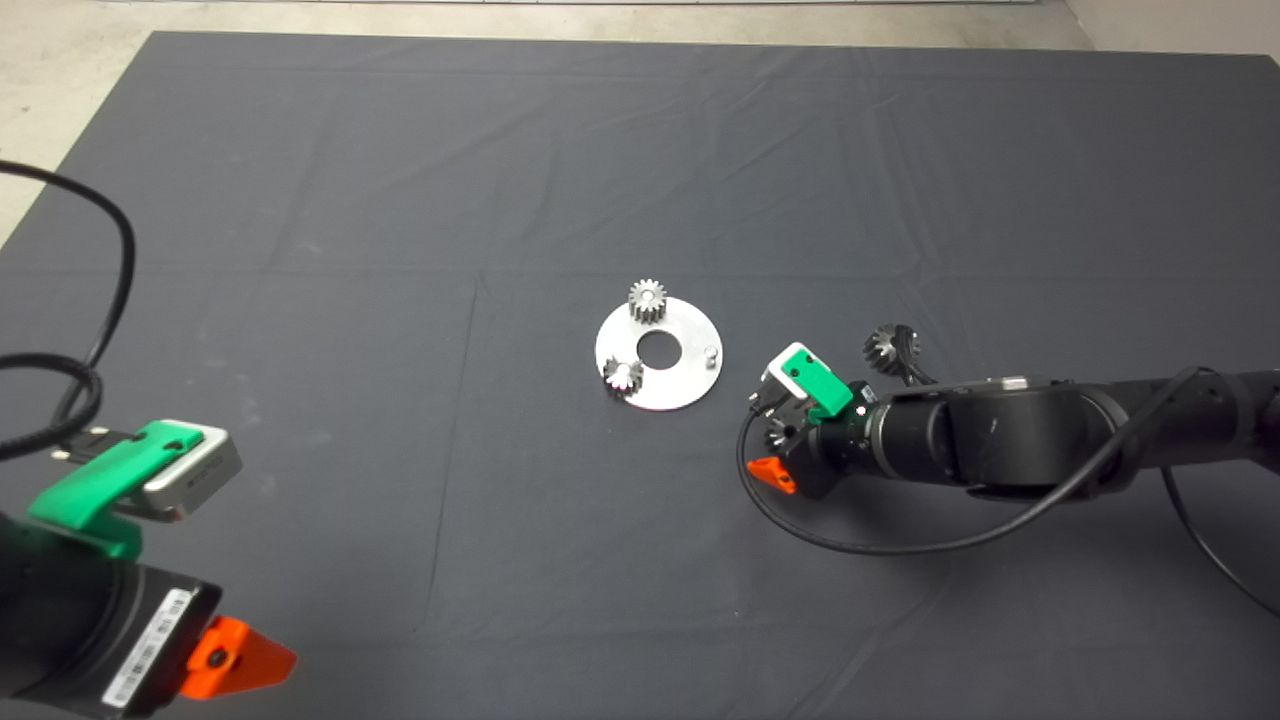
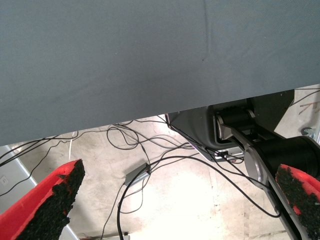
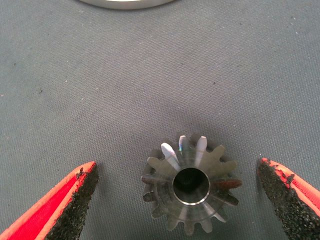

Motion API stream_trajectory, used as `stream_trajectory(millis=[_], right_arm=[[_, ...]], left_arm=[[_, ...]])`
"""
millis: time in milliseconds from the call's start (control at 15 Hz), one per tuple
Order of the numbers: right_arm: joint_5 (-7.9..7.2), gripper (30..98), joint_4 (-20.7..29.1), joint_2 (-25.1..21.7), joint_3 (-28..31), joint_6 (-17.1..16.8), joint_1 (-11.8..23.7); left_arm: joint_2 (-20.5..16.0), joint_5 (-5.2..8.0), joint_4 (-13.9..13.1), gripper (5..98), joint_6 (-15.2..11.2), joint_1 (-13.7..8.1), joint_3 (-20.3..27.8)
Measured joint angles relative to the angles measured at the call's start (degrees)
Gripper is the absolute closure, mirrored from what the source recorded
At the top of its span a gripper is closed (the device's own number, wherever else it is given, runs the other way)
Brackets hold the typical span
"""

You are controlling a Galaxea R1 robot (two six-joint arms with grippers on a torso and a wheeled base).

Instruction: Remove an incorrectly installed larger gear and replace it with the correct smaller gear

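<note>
Right gripper (image 3: 177, 200): jaws open, straddling smaller gear (image 3: 190, 186), lower right of centre. Left gripper (image 2: 175, 205): jaws open, lower left.

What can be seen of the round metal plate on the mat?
The plate is a flat, round disc of bright silvery metal with a round hole in its centre. It lies flat on the dark mat, near the middle. Two small silver gears stand on it, one at the far rim, one beside the hole. A bare peg stands near its right rim.
</note>
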Motion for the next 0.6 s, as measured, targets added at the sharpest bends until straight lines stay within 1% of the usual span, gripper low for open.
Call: stream_trajectory(millis=[67,133,267,333,533,600], right_arm=[[0.0,45.2,0.0,0.0,0.0,0.7,0.0],[0.0,48.3,0.0,0.0,0.0,1.0,0.0],[0.0,49.4,-0.2,0.0,0.0,1.3,0.0],[0.0,52.8,-0.3,0.0,0.0,1.4,0.0],[-0.02,53.3,-1.0,-0.2,0.0,1.9,0.0],[0.01,56.0,-1.1,-0.1,0.0,1.9,0.0]], left_arm=[[0.0,0.01,0.0,5.4,0.0,0.0,0.0],[0.0,0.01,0.0,5.4,0.0,0.0,0.0],[0.0,0.01,0.0,5.4,0.0,0.0,0.0],[0.0,0.01,0.0,5.4,0.0,0.0,0.0],[-0.4,0.01,0.0,5.4,0.0,0.0,0.0],[-0.4,0.01,0.0,5.4,0.0,0.0,0.0]])
